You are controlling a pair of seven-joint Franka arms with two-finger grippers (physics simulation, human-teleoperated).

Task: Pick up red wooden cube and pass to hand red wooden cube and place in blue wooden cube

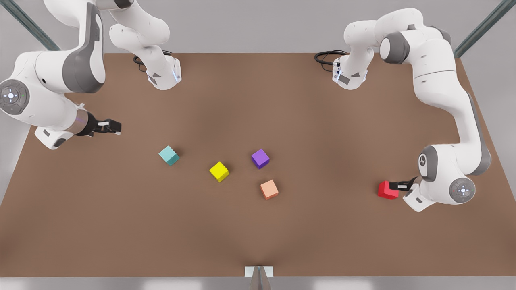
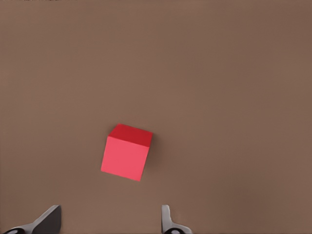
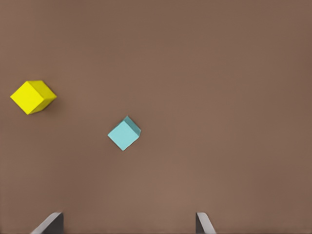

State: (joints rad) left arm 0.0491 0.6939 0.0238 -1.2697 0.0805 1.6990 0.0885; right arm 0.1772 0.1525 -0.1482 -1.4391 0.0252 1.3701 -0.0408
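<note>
Red wooden cube (image 1: pixel 388 190), small and bright, sits on the brown counter (image 1: pixel 258 233) near the front view's right edge. The left tool (image 1: pixel 397 186) hovers right at it; in the left wrist view the cube (image 2: pixel 126 152) lies on the counter ahead of the spread fingertips (image 2: pixel 48 219), ungripped. The teal blue wooden cube (image 1: pixel 169 155) rests toward the front view's left, with the small yellow cube (image 1: pixel 219 171), purple cube (image 1: pixel 260 158) and salmon-orange cube (image 1: pixel 269 189) between the two. The right tool (image 1: pixel 114 127) hangs above the counter near the front view's left edge, fingers apart and empty, the teal cube (image 3: pixel 124 133) ahead of it
</note>
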